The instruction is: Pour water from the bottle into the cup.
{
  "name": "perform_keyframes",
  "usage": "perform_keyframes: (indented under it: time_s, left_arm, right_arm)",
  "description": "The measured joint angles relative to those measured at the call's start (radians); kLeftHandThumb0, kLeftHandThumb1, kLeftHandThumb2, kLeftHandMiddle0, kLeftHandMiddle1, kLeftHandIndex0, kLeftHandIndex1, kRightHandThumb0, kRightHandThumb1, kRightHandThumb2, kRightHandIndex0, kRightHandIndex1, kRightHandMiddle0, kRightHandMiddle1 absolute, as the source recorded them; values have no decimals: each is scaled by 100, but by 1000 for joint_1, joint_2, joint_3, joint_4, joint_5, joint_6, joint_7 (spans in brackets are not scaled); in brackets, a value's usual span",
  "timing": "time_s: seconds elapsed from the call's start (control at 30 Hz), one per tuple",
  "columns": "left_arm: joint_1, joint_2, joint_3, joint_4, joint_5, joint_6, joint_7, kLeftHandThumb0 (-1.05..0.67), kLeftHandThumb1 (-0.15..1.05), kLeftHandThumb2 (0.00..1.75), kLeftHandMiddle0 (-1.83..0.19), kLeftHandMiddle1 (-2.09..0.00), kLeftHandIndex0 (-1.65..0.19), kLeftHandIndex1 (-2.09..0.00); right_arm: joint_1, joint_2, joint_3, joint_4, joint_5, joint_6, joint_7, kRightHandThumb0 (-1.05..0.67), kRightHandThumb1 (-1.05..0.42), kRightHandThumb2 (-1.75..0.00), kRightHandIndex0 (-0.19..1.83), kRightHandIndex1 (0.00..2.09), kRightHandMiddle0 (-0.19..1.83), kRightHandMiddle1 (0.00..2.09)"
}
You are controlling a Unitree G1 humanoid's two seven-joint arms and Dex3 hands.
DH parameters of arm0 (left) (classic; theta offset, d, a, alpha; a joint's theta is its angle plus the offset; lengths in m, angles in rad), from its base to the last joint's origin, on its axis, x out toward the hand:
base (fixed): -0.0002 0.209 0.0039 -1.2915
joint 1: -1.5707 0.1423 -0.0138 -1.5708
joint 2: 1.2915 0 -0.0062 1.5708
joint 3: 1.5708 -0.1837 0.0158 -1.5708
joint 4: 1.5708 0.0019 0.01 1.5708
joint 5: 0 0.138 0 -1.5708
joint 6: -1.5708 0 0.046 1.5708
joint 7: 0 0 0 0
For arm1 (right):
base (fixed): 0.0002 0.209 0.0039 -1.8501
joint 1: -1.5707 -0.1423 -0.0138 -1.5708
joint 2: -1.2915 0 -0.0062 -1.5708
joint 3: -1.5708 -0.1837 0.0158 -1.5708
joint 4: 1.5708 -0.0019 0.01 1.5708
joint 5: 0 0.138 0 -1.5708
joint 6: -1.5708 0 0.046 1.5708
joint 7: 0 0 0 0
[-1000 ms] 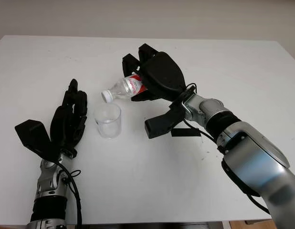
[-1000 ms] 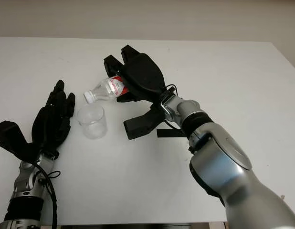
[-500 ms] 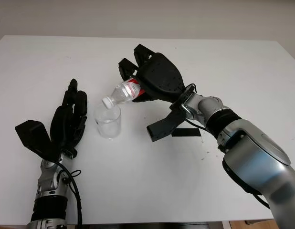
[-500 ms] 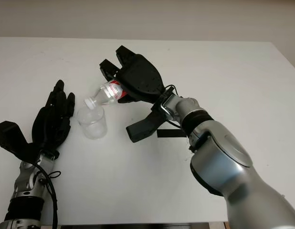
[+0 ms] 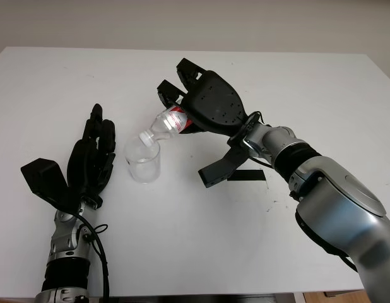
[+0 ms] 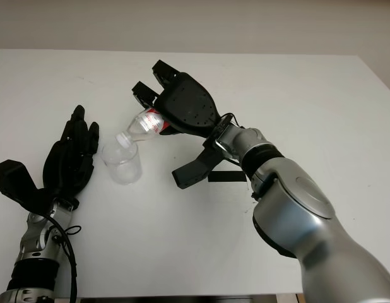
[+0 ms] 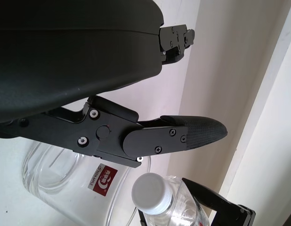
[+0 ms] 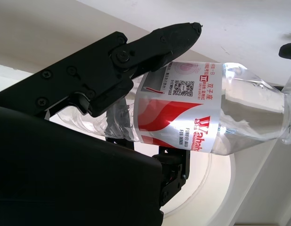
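Observation:
My right hand [image 5: 182, 107] is shut on a small clear water bottle [image 5: 168, 122] with a red and white label [image 8: 183, 122]. The bottle is tilted neck-down to the left, and its white cap [image 5: 146, 137] is still on, right at the rim of the cup. The clear plastic cup [image 5: 142, 160] stands upright on the white table [image 5: 195, 227] below the bottle's neck. My left hand [image 5: 94, 151] is open, just left of the cup and apart from it. In the left wrist view the cap [image 7: 149, 194] sits beside the cup's rim [image 7: 46, 174].
A black strip [image 5: 247, 175] lies on the table under my right forearm, right of the cup. The table's front edge runs along the bottom of the head views.
My right hand has tipped the bottle further down and to the left, bringing its capped neck from above the cup to the cup's rim. The left hand and cup have not moved.

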Motion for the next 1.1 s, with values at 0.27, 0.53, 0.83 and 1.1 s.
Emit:
perform_keyframes:
  time_s: [0.27,0.53,0.83,1.1]
  left_arm:
    - [-5,0,0,7,0,-1,0,-74,105,47,15,-5,14,-5]
    - [-7,0,0,11,-1,-3,-1,-75,105,45,14,-6,14,-5]
    - [-2,0,3,0,-1,6,3,-75,105,46,12,-6,12,-6]
    - [0,4,3,-4,-1,14,-4,-75,105,46,13,-5,13,-5]
  right_arm:
    - [2,4,-66,0,99,-74,22,-50,-105,-26,129,209,84,209]
    - [92,51,-297,-5,408,-191,236,-47,-105,-32,140,209,100,209]
    - [300,104,-643,-101,875,-231,734,-41,-105,-41,140,209,103,209]
    - [546,80,-791,-404,1036,-137,961,-39,-105,-42,136,209,98,209]
